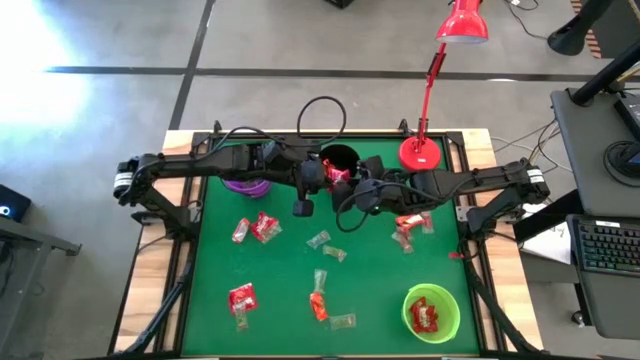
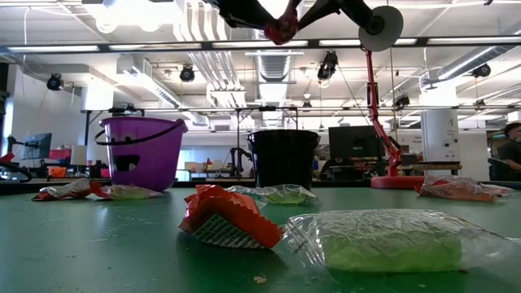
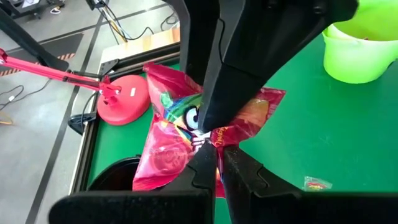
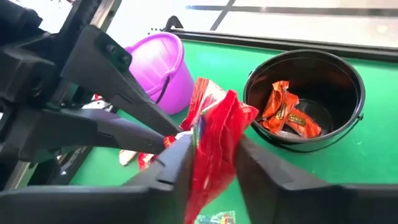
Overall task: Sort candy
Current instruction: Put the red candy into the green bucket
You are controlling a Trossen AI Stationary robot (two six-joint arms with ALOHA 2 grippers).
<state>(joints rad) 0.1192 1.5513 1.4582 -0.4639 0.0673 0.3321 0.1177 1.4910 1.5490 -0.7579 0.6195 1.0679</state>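
A: Nearest us in the low view, a red candy (image 2: 224,218) and a pale green one (image 2: 383,241) lie loose on the bench (image 2: 89,252). How much do we still have to sort?

B: Plenty. From above we count about ten wrappers scattered across the middle and lower frame.

A: And what is done?

B: The green cup (image 1: 431,312), lower right, holds red ones; the black cup (image 4: 314,93) holds orange ones.

A: The claws?

B: Upper centre, above the black cup. Our left claw (image 3: 211,152) is clamped on a red wrapper (image 3: 171,134); our right claw (image 4: 211,158) brackets the same one, grip unclear.
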